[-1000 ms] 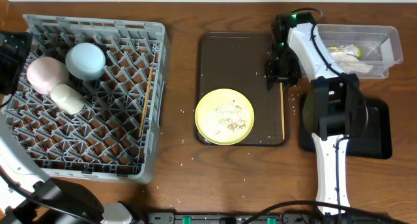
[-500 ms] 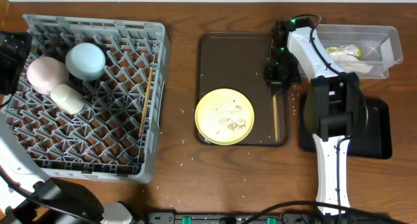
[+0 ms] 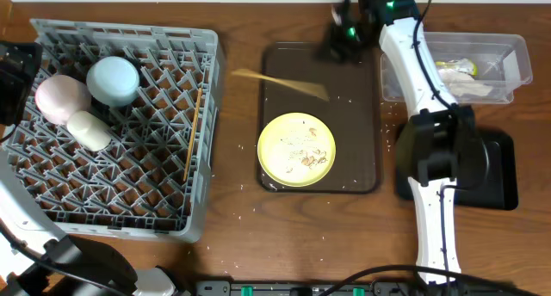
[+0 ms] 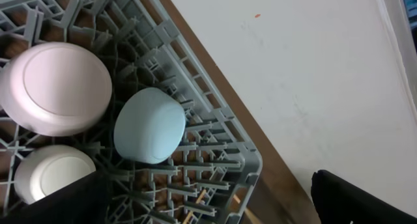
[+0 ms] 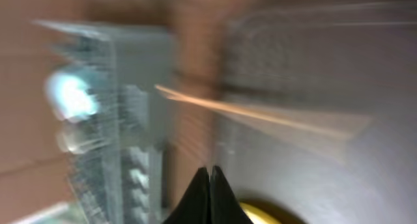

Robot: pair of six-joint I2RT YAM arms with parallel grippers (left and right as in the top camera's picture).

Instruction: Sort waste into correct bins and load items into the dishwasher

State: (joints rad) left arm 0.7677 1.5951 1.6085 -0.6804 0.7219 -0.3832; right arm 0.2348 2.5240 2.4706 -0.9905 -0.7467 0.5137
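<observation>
- Dish rack, tabletop left: pink bowl, blue bowl and white cup upside down at far-left corner; chopstick lying near right side.
- Brown serving tray, centre: yellow plate with crumbs.
- Clear tub, right: wrapper and napkin inside.
- Left gripper: spread wide over the bowls.
- Right gripper: fingers pressed together.
- Second chopstick: blurred streak over tray's far-left corner; can't tell if gripped.
</observation>
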